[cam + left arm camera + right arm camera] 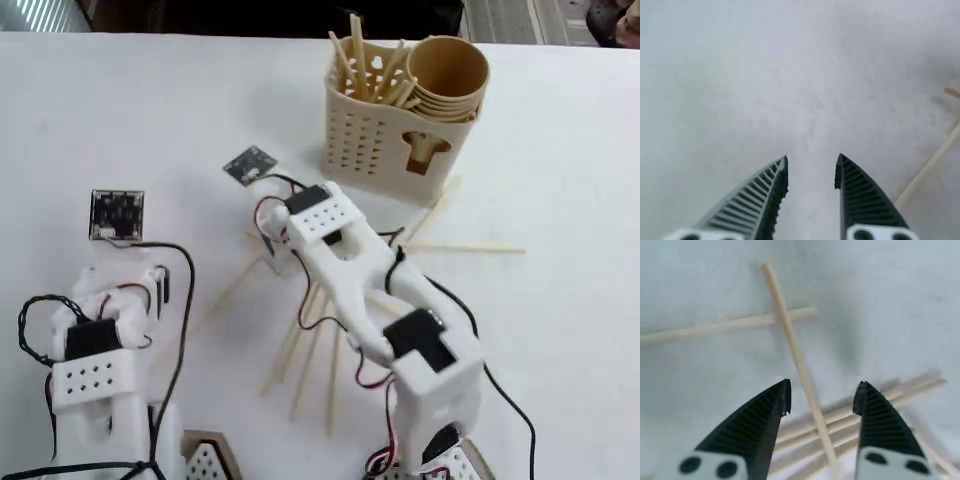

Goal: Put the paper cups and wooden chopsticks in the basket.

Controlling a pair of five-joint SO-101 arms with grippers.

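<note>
Paper cups (447,70) and some chopsticks (357,50) sit in the basket (370,140); perhaps ten loose chopsticks (480,248) lie nearby

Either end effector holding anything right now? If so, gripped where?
Nothing is held. The left end effector is open over the table. The right end effector is open, with a loose chopstick between its fingers, not clamped.
</note>
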